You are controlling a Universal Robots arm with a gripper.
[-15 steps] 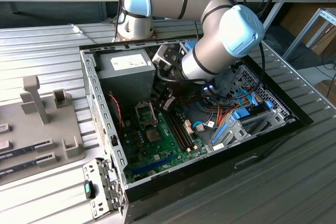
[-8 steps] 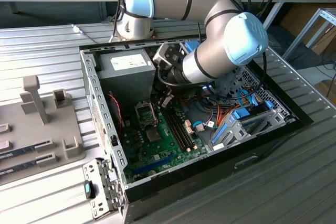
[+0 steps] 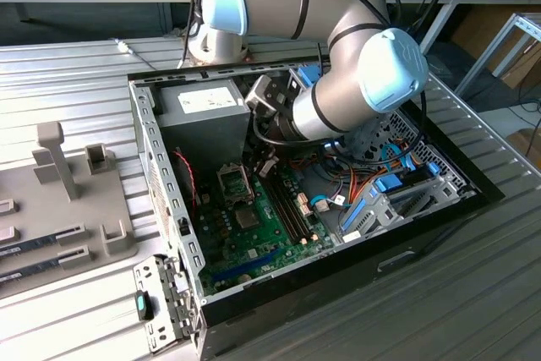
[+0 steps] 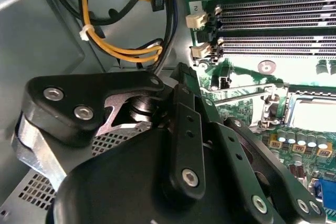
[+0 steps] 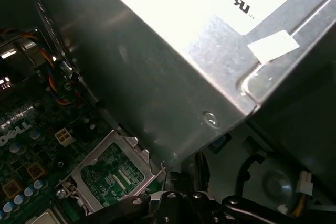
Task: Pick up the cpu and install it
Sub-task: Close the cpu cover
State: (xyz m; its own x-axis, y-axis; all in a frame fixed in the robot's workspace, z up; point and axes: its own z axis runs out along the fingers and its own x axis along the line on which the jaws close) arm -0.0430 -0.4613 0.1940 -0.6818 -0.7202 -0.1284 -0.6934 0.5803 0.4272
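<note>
Beside the power supply, gripper.

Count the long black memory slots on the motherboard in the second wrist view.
4 show clearly: one pair of memory slots runs along the green motherboard nearer the capacitors, and a second pair lies parallel beside it, nearer the silver socket frame. The end effector's black body may hide more.

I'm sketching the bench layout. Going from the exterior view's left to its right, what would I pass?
Grey fixture tray → case's perforated side wall → CPU socket frame → memory slots → blue drive-bay latches.
</note>
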